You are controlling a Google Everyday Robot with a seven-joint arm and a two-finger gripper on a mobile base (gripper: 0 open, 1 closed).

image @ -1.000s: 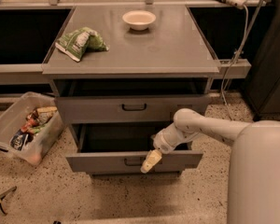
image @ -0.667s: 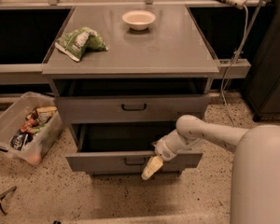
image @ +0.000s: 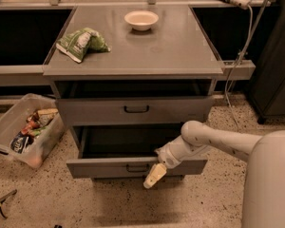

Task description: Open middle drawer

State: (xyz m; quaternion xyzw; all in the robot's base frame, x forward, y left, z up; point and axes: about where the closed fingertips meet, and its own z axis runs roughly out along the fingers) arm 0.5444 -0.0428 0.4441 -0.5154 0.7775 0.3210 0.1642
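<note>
The middle drawer [image: 99, 167] is the grey front with a small black loop handle [image: 135, 167]. It stands pulled well out of the cabinet, with its dark inside showing above the front. My gripper [image: 152, 175] hangs at the lower edge of that front, just right of the handle, pointing down and left. It holds nothing that I can see. My pale arm [image: 213, 139] reaches in from the right.
The upper drawer [image: 85, 112] with its own black handle sits above. On the cabinet top [image: 180, 51] lie a green chip bag [image: 80, 42] and a white bowl [image: 141, 19]. A clear bin of snacks [image: 23, 129] stands on the floor to the left.
My gripper has slid a little at about the same height, still by the drawer front. The drawer stays pulled out.
</note>
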